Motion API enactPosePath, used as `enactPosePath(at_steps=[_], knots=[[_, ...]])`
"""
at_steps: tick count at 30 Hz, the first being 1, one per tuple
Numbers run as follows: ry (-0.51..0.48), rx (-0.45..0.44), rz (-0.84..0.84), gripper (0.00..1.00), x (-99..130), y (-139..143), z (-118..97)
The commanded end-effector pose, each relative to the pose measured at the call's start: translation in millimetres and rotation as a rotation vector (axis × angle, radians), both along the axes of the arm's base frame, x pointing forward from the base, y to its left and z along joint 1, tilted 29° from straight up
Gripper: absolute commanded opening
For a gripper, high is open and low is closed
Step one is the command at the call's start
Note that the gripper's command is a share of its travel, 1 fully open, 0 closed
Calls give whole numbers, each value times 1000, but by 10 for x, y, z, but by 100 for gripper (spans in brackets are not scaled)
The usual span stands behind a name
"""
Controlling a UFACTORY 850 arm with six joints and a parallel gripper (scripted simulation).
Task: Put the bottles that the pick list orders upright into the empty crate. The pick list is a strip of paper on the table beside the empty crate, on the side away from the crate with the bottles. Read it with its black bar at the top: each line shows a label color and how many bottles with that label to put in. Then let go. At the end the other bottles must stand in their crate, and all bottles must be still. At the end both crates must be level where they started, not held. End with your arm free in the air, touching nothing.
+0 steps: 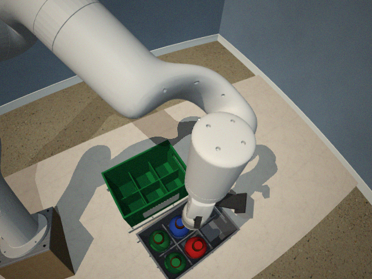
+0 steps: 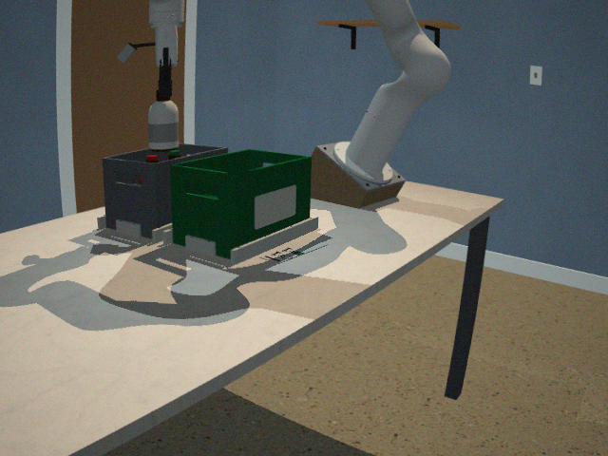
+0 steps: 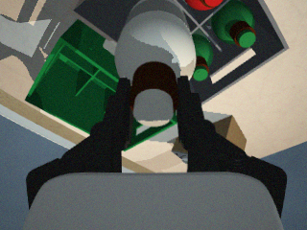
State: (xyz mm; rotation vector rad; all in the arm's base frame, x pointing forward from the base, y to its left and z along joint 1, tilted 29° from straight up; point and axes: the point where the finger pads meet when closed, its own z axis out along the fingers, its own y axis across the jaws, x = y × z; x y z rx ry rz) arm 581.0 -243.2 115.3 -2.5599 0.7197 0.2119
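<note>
Jaws (image 1: 197,222) (image 2: 164,92) pinching neck of white bottle (image 1: 188,223) (image 2: 162,124) (image 3: 155,40), upright above grey crate (image 1: 153,257) (image 2: 129,196) (image 3: 271,48). Top view: grey crate near, holding blue bottle (image 1: 176,228), red bottle (image 1: 195,249) (image 2: 152,158) (image 3: 203,3), two green-topped bottles at left. Green crate (image 1: 113,195) (image 2: 211,216) (image 3: 53,103) just beyond, compartments bare. Exterior view: pick list (image 2: 286,254) on worktop (image 1: 285,150) (image 2: 196,343) (image 3: 278,112) beside green crate, lines too small to read.
</note>
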Motion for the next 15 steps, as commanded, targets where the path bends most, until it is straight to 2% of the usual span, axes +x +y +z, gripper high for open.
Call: enactPosePath(at_steps=[1, 15], knots=[[-3, -2, -1, 0, -50, 34, 35], [-3, -2, -1, 0, -233, 168, 112]])
